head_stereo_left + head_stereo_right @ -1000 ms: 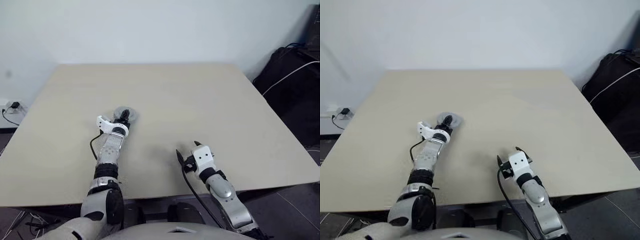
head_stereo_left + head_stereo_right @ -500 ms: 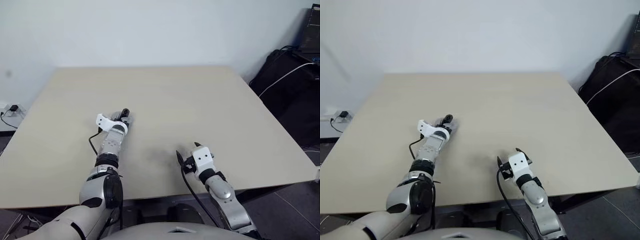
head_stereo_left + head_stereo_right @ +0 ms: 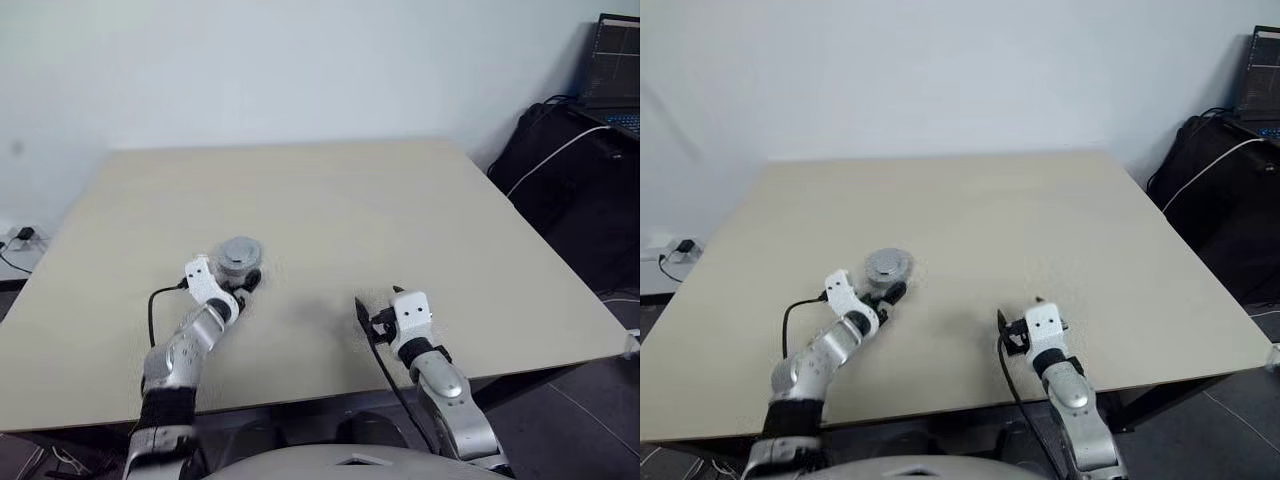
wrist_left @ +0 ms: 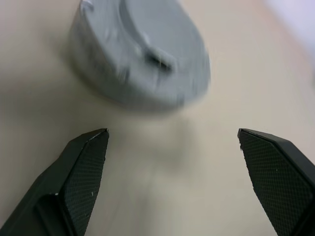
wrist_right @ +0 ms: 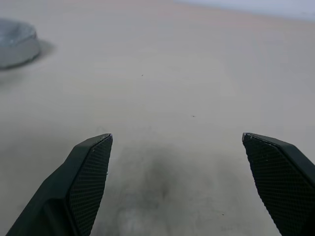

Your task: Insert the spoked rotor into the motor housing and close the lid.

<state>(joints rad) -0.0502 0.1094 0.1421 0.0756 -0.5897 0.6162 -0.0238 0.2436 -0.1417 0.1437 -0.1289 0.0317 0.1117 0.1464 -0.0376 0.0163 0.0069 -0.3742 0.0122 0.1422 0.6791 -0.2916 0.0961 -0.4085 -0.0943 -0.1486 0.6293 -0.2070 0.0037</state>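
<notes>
On the table, the closed motor housing stands with the lid seated on top, just ahead of the left gripper, whose jaws are spread wide and hold nothing. The step in hand looks like letting go, best done by drawing straight back without brushing the lid. The right gripper, well to the side, also gapes empty.
</notes>
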